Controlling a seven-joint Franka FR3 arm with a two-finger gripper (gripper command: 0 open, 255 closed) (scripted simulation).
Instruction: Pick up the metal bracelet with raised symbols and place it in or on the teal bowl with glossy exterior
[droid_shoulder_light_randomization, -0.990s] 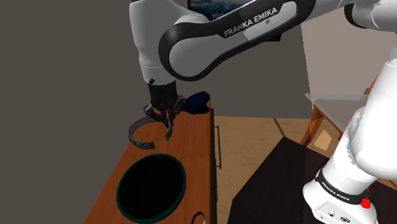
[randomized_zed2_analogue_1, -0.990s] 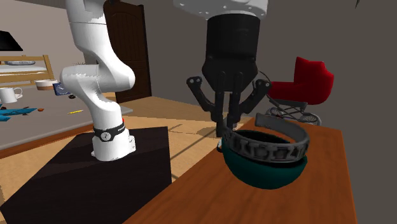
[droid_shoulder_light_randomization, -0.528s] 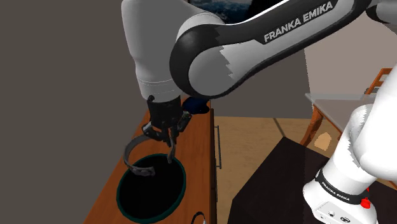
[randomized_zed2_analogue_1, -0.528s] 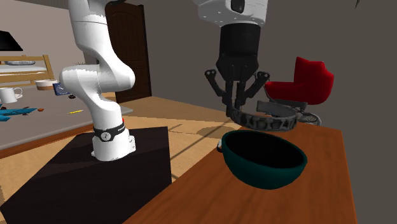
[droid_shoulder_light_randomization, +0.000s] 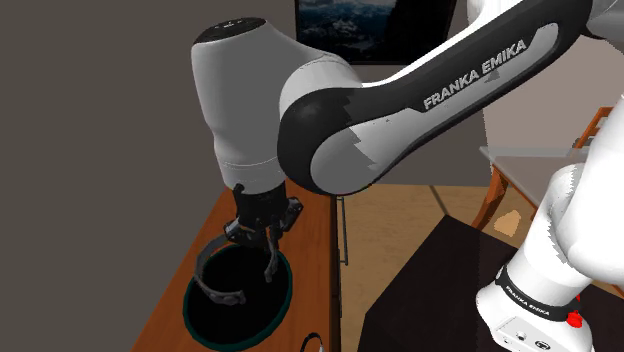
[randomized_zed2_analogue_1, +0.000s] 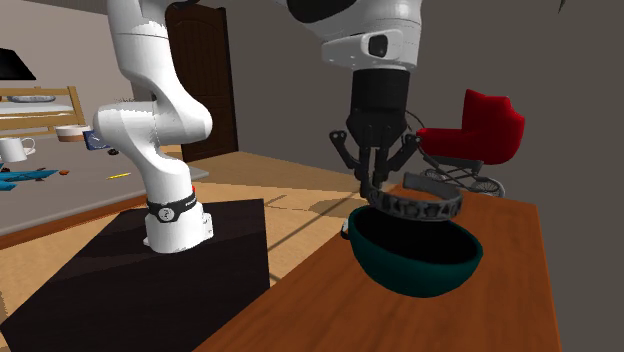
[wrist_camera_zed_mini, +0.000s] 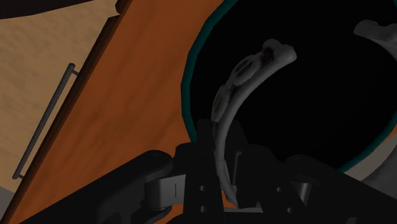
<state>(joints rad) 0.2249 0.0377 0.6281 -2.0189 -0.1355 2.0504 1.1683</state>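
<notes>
Wrist view shows the tool (wrist_camera_zed_mini: 218, 167) pinching the grey bracelet (wrist_camera_zed_mini: 245, 67) (open-ended, embossed) over the teal bowl (wrist_camera_zed_mini: 186, 95).

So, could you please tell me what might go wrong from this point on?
1. The gripper clasps the bracelet near one end, so most of the open band sticks out to one side; it may twist or slip in that grip.
2. In the second exterior view the band's free end hangs close above the rim of the teal bowl; on release it might catch the rim and tip out onto the wooden top.
</notes>
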